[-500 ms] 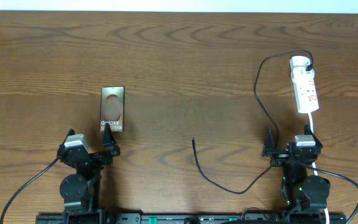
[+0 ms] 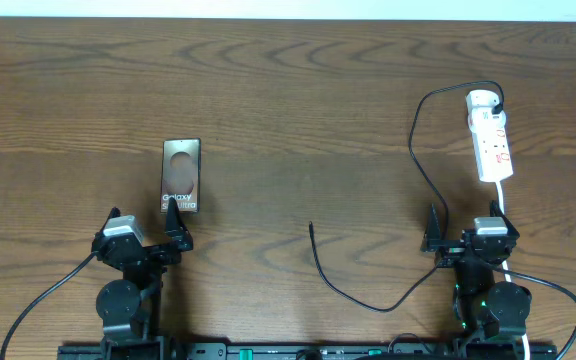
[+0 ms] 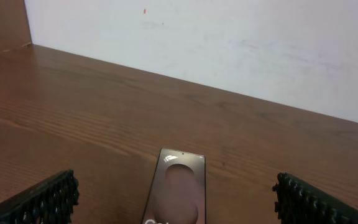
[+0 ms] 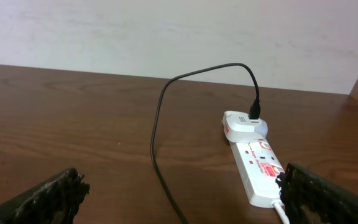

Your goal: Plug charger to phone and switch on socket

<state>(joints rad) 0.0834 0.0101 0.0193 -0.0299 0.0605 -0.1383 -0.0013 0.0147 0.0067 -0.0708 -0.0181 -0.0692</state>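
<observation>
At the near edge of the brown wooden worktop (image 2: pixel 298 90), left gripper (image 2: pixel 144 228) and right gripper (image 2: pixel 471 238) both sit spread wide, grasping nothing. Nothing has moved from half a second back, so the task looks unstarted. Dark brown slab phone (image 2: pixel 181 175) lies just ahead of left gripper. Thin black charger cable (image 2: pixel 348 292) has its free tip between the grippers. White power-strip socket (image 2: pixel 490 140) lies ahead of right gripper.

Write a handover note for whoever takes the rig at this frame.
Left gripper: open, empty, at the near end of the phone.
Right gripper: open, empty, near the socket.
Charger: runs from the socket's far end; its free tip lies on the table between the arms, apart from the phone.
Done: nothing.
Left: grasp tip, plug into phone, switch socket on.
</observation>
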